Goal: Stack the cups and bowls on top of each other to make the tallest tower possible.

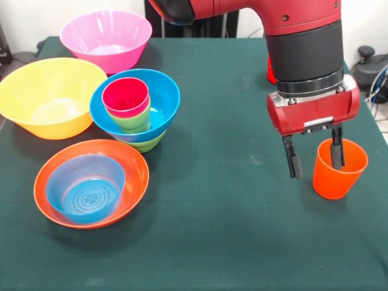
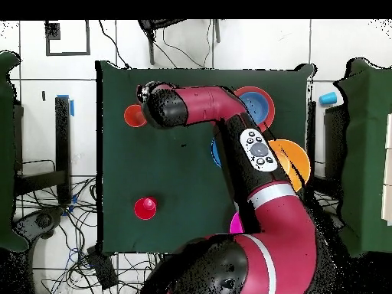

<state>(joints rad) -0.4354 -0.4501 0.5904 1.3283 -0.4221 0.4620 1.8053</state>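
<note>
Gripper is near the orange cup on the green table, fingers apart and held higher than the cup, a little nearer the front camera: one finger only overlaps the mouth in the front view, the other hangs outside the cup on the side toward the bowls, nothing clamped. That cup stands upright and alone, well apart from everything else. Across the cloth, the tower: small green bowl at the bottom, wide blue bowl sitting in it, then a light green cup with the magenta-pink cup nested on top, mouth up. Just beside it sits the big yellow-orange bowl, and behind, the big pink bowl. Nearer the camera, the shallow orange-red bowl holds the small translucent blue bowl, ringed bottom showing. From overhead, the red cup stands by itself on the cloth, mostly hidden behind the arm in the front view
</note>
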